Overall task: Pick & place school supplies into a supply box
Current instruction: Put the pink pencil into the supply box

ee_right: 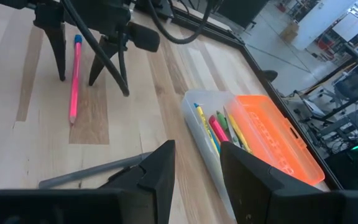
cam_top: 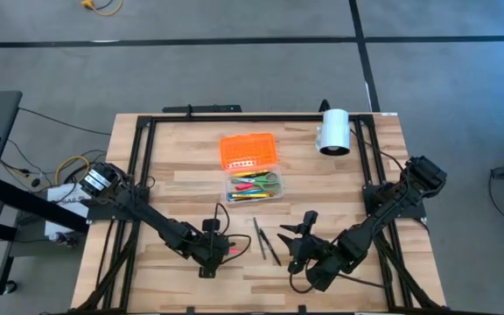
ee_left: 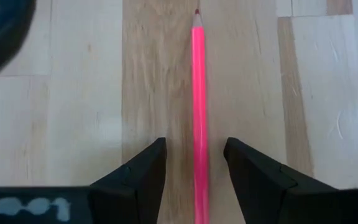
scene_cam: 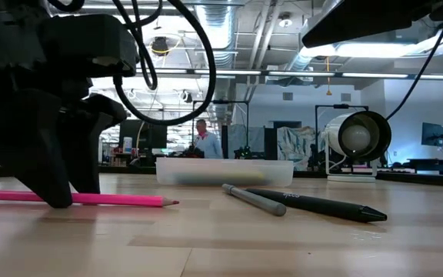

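Fingers [ee_left: 143,174] astride pink pencil [ee_left: 198,93]

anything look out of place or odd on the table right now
Three items lie loose on the wood instead of in the clear box: a pink pencil between the open fingers of the left tool, and a grey pen and a black pen lying side by side nearby. Nothing looks spilled or damaged.

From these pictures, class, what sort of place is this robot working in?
Probably a large open robotics lab or workshop: exposed ceiling pipes and ducts, more frames and equipment on benches behind, and a pale wooden table on grey taped flooring.
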